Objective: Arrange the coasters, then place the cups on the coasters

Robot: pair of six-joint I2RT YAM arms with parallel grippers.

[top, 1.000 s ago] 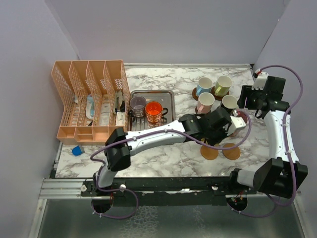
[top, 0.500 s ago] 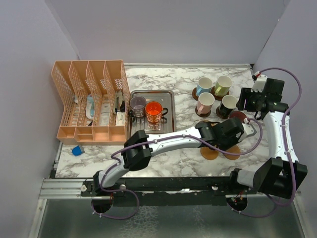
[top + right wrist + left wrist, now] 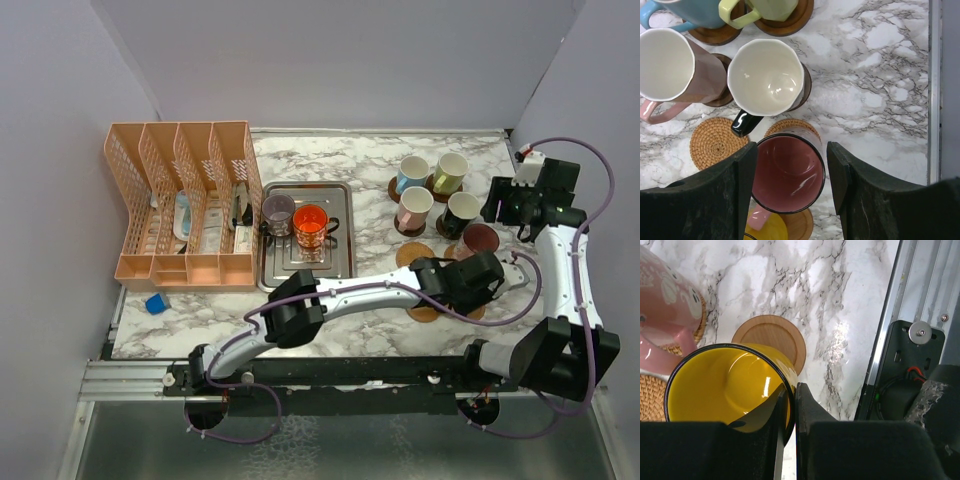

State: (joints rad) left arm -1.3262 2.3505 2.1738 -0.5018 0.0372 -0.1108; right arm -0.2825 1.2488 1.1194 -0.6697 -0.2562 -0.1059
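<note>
My left gripper (image 3: 789,405) pinches the yellow cup (image 3: 725,385) by its rim, just beside a bare coaster (image 3: 767,335). The right gripper (image 3: 790,170) stands open above and behind the maroon cup (image 3: 787,177) (five look seated). The purple cup (image 3: 278,212) and orange cup (image 3: 311,224) wait in the tray (image 3: 340,190).

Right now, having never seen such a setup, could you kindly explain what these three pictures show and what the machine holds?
These are two robot arms bolted to a marble table. The wide picture looks down from above and behind them; the other two come from a camera on each wrist. On the table lie a steel tray, an orange rack, several cups and round coasters. The left gripper pinches the wall of a yellow cup beside a bare wooden coaster. The right gripper is open, its jaws above and behind a dark pink cup on a woven coaster.
</note>
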